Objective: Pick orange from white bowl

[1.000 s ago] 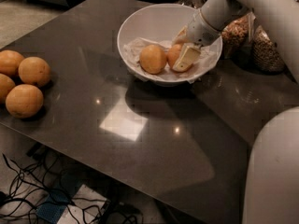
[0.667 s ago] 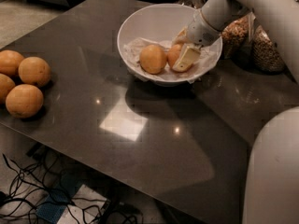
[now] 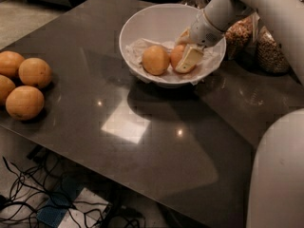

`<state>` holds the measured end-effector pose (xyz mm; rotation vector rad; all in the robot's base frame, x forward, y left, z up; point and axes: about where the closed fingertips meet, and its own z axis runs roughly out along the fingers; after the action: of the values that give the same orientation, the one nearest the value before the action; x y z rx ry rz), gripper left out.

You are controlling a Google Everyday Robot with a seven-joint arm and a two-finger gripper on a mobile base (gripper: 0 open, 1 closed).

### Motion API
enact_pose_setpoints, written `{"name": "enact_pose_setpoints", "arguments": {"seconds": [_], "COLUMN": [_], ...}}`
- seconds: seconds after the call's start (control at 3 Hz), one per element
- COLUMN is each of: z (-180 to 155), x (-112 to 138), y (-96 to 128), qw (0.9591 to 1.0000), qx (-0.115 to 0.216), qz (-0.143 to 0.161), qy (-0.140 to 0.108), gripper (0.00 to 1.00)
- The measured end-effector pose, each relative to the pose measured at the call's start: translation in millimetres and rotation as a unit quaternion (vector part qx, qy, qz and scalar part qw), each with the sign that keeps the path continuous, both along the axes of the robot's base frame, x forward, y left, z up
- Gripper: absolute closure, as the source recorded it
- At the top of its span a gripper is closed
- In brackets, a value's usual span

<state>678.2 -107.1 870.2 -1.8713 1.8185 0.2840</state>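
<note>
While a dark, glossy table [image 3: 156, 141] fills most of the view, a white robot arm [image 3: 228, 6] reaches in from the upper right, with another rounded white part of the machine [image 3: 280, 175] in the lower right corner. At the far side of the table sits the white bowl [image 3: 142, 20], lined with crumpled white paper [image 3: 137, 49]. Four pale oranges [image 3: 34, 72] are grouped at the table's left edge, well apart from the bowl. Two jars of brownish contents [image 3: 270, 51] stand just behind the bowl on the right. Tangled cables [image 3: 28, 194] lie on the floor below the near edge.

Two fruits rest side by side inside the bowl. The paler yellow-orange fruit [image 3: 156, 60] lies on the left. The orange [image 3: 175, 56], deeper in colour, lies to its right and is partly covered by the gripper [image 3: 185, 53]. The gripper is down inside the bowl, set against the orange's right side. Whether it has closed on the orange or merely rests around it cannot be told.
</note>
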Motion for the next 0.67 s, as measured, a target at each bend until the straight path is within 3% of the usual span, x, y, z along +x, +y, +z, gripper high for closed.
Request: {"name": "enact_pose_setpoints", "arguments": {"seconds": [0.33, 0.67], "z": [2, 19], "x": [-1, -5], "y": [1, 3], "qw": [0.9998, 0.9962], "qx": [0.019, 0.084], "qz": [0.003, 0.017], "qy": [0.000, -0.011], "gripper": [1.00, 1.00]}}
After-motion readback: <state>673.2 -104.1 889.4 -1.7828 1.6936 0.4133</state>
